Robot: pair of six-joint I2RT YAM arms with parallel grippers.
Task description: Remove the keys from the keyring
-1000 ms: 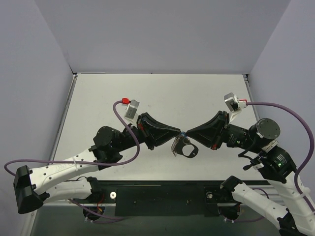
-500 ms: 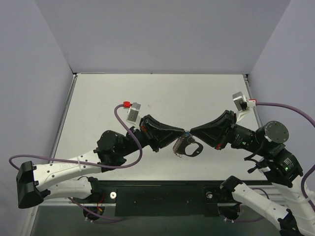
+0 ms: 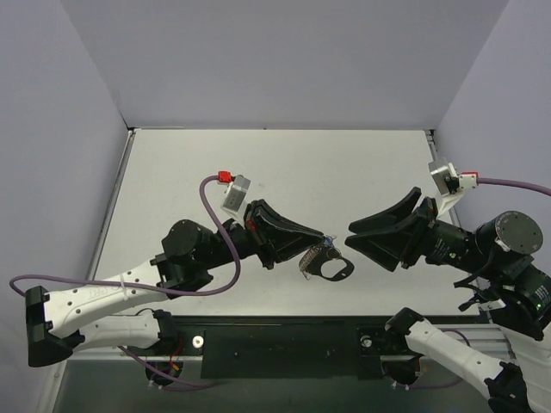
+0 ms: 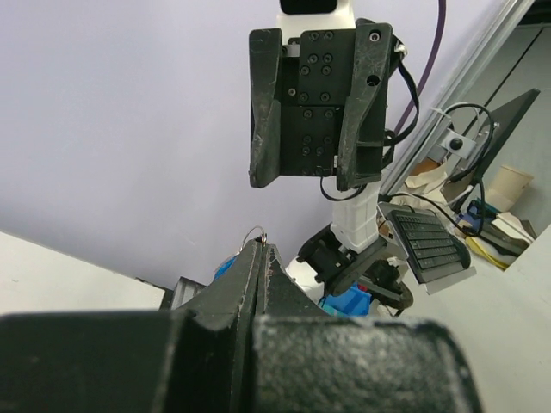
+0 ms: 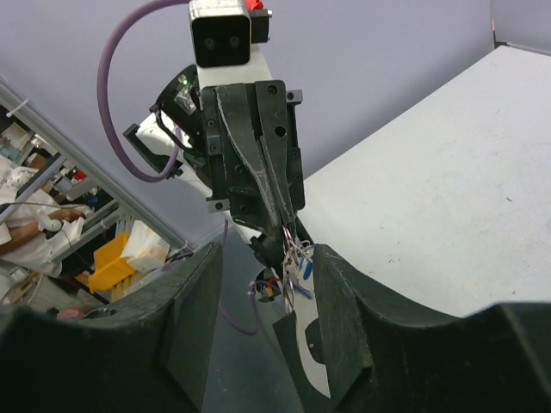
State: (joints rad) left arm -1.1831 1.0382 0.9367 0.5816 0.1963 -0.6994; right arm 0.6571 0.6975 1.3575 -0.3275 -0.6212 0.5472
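My left gripper (image 3: 325, 237) is shut, with a thin wire of the keyring (image 3: 330, 268) pinched at its tips. The dark oval loop and its beaded chain (image 3: 308, 257) hang below the tips, above the table. In the left wrist view the shut fingertips (image 4: 261, 251) show a wire arc sticking out. In the right wrist view the bunch hangs from the left gripper (image 5: 277, 225), with the small blue-headed key (image 5: 307, 268) in it. My right gripper (image 3: 351, 238) is open and empty, a short way right of the bunch. In its own view (image 5: 267, 254) its fingers stand either side of the bunch without touching it.
The white table (image 3: 284, 172) is walled by lilac panels at the back and both sides. A black base rail (image 3: 284, 340) runs along the near edge. Purple cables (image 3: 211, 215) loop from both wrists.
My right gripper was shut tip to tip with the left at the keyring. It has opened and drawn back to the right. The left gripper keeps the keyring, which now hangs slightly lower.
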